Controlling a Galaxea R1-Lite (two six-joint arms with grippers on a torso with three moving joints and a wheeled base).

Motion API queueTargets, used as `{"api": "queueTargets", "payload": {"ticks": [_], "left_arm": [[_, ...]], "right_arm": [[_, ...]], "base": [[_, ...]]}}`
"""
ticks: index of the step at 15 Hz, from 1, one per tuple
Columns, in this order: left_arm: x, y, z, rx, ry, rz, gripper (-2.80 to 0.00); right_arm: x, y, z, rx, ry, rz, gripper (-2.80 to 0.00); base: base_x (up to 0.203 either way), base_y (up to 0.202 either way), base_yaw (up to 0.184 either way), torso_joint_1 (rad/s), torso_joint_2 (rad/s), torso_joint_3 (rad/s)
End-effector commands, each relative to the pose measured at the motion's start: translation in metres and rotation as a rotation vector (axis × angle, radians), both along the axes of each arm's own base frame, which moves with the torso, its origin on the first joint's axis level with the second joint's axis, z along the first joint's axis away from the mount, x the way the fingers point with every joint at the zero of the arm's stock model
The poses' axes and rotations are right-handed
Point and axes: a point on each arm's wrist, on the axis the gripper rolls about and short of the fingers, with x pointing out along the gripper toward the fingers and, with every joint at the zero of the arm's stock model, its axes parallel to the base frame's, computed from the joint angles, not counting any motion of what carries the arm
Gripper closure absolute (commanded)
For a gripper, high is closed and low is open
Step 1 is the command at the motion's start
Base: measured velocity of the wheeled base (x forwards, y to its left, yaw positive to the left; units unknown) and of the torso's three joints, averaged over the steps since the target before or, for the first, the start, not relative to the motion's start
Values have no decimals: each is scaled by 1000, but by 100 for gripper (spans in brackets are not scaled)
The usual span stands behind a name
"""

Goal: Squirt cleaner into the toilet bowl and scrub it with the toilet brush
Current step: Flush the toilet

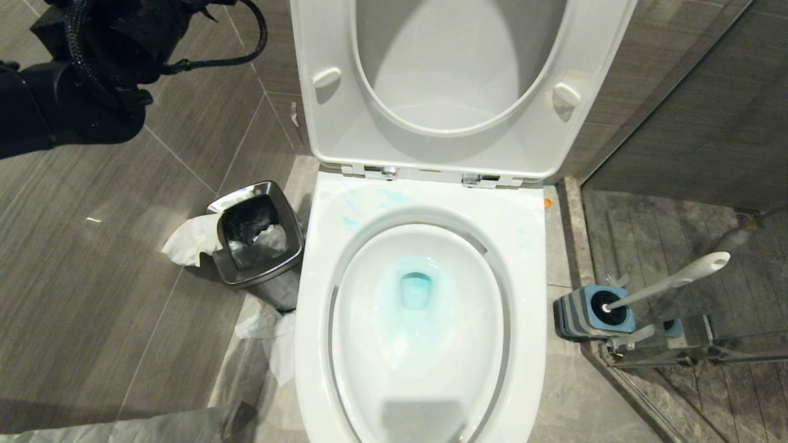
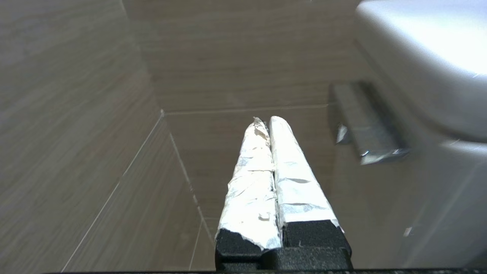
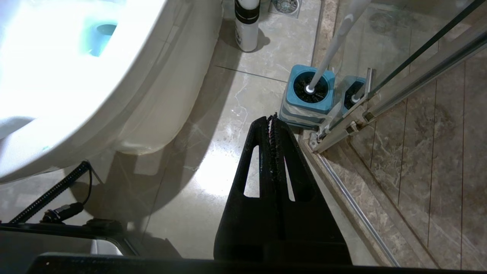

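Observation:
The white toilet bowl stands open with seat and lid raised. Turquoise cleaner tints the water in it, and pale teal streaks mark the back of the rim. The toilet brush stands in its blue-grey holder on the floor to the right of the bowl, white handle leaning right. In the right wrist view the toilet brush rises from the holder just beyond my right gripper, which is shut and empty above the floor. My left gripper, tape-wrapped, is shut and empty, raised near the wall left of the toilet.
A square steel bin with crumpled paper stands left of the bowl. A glass shower door and its metal track run close behind the brush holder. A white bottle stands on the floor by the toilet's base.

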Motion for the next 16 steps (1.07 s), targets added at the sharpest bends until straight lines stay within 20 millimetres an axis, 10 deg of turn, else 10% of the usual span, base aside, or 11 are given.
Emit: {"api": "queueTargets", "payload": {"ticks": [1, 16], "left_arm": [[-11, -8, 6, -5, -19, -31, 0], [14, -40, -24, 25, 66, -87, 0]], "right_arm": [[0, 0, 0, 0, 1, 1, 0], [0, 0, 0, 0, 2, 1, 0]], "base": [[0, 0, 0, 0, 0, 0], [0, 0, 0, 0, 0, 0]]}}
